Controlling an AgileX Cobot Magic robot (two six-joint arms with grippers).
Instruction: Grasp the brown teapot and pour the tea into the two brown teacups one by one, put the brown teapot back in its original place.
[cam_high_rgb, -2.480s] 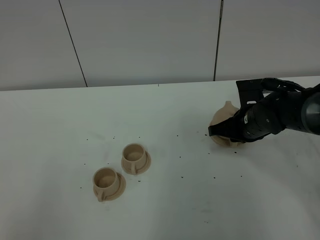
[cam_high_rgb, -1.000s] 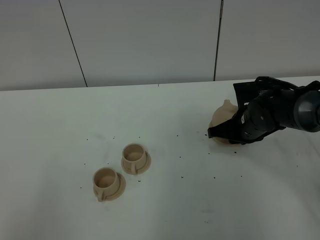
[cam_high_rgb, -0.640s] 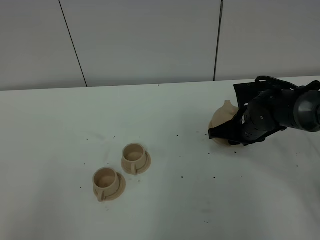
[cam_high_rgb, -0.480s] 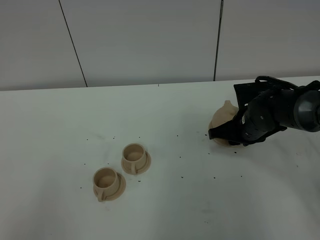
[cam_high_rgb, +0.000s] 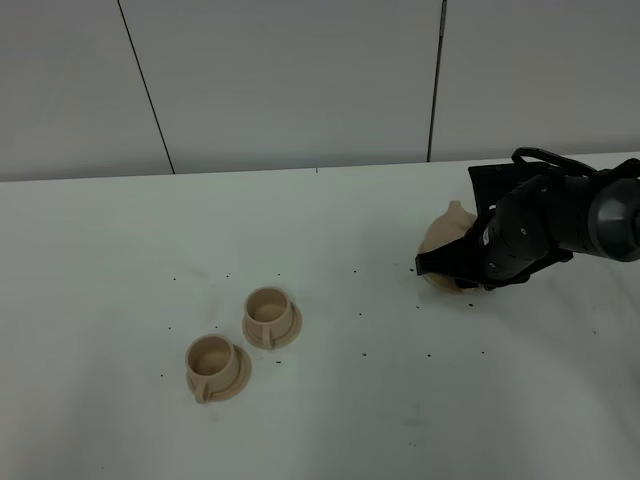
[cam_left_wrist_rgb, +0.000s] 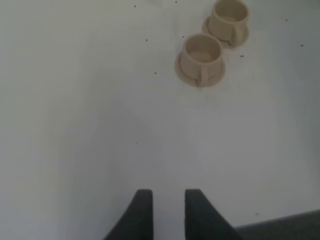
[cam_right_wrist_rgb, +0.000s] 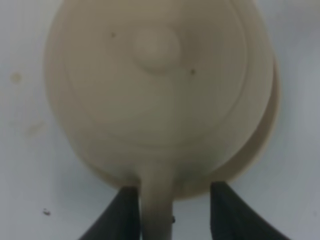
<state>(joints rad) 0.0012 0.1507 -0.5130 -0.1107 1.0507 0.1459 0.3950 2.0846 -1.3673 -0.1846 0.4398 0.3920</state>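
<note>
One white table carries everything. The right gripper sits low at the brown teapot. Its jaws are spread either side of the loop handle, one finger against it and the other apart. The pot rests on its wide saucer, straight ahead of those fingertips. The two brown teacups, each on a small saucer, stand well apart from that gripper. They lie ahead of the left gripper, whose jaws show a narrow gap and hold nothing.

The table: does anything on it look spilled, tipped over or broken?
Only small dark specks lie scattered over the table, like spilled crumbs. Both teacups stand upright on saucers, and the teapot has its lid on.
</note>
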